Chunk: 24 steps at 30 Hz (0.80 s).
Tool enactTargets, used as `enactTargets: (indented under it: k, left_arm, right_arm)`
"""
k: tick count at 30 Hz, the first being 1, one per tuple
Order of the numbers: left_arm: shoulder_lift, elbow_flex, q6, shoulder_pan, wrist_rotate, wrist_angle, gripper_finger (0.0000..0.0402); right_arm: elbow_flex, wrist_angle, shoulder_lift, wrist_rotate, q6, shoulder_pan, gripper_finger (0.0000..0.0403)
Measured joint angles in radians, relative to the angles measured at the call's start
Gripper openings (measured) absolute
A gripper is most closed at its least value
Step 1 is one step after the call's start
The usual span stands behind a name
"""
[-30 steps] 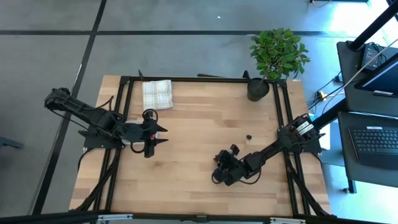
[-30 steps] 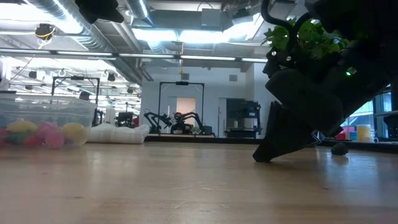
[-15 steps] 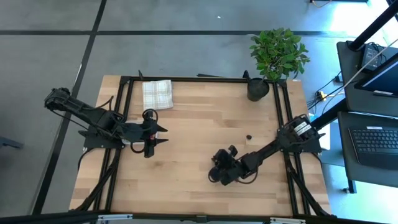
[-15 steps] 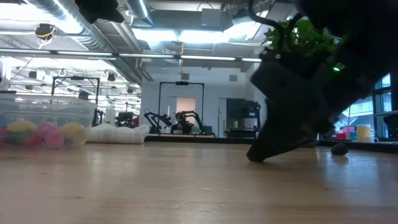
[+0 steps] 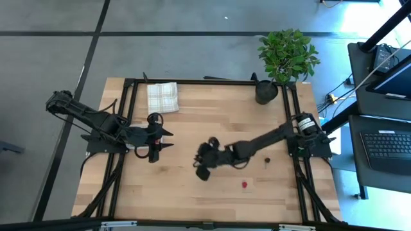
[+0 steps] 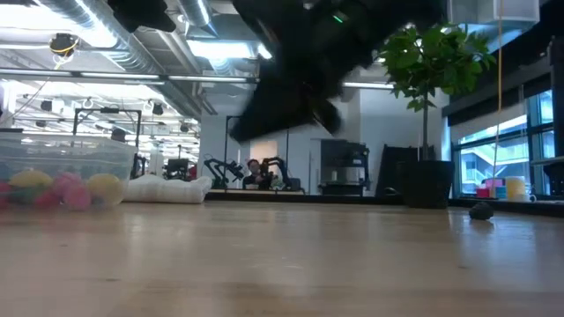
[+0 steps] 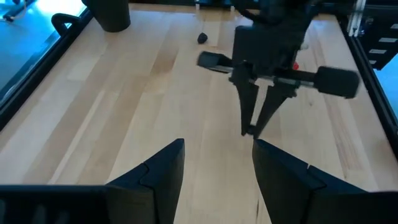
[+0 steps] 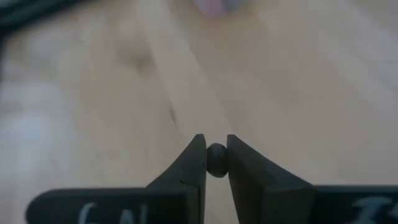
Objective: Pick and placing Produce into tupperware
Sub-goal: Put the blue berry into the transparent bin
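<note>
Dark and round, a cherry point(image 8: 216, 159) sits pinched between my right gripper point(image 5: 200, 168) fingertips point(image 8: 194, 155), which are closed narrow on it; it fills the slim gap between the two pads. In the high view that gripper hangs over the middle of the table point(image 5: 192, 192), arm stretched in from the right edge. In the low view it is lifted well clear of the wood.

My left gripper point(image 5: 160, 141) waits near the table's left side, its fingers point(image 7: 155, 168) spread apart with nothing between them. From its wrist view I see the right gripper point(image 7: 254, 127) ahead, tips pointing down.

The tupperware point(image 6: 62, 172) stands at the left in the low view, clear-walled, with yellow and pink pieces point(image 6: 70, 189) lying inside. From above I cannot pick it out; the left arm covers that spot.

Loose on the table: a red piece point(image 5: 244, 185) toward the near edge, to the right of my right gripper, and a second dark cherry point(image 5: 267, 160) beside the right arm. Both lie well apart from the tupperware.

A checked cloth point(image 5: 162, 96) lies at the far left corner, a potted plant point(image 5: 282, 61) at the far right.
</note>
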Motion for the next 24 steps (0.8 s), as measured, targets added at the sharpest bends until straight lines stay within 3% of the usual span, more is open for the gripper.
enactTargets:
  k: [6,14,19,24]
  left_arm:
    - [0.0,0.0,0.051,-0.023,0.005,0.094,0.0182]
    - [-0.06,0.018,0.178,-0.085,-0.011,0.139,0.0182]
    - [-0.124,0.021,0.265,-0.112,-0.047,0.082,0.0182]
    - [-0.143,0.021,0.421,-0.127,-0.061,0.029,0.0182]
  right_arm:
    - [0.128,0.01,-0.002,-0.068,-0.221,-0.086,0.0051]
    - [0.237,0.007,-0.003,-0.163,-0.353,-0.142,0.0051]
    - [0.308,0.005,-0.004,-0.235,-0.347,-0.156,0.0051]
    - [0.368,0.006,-0.005,-0.358,-0.229,-0.173,0.0051]
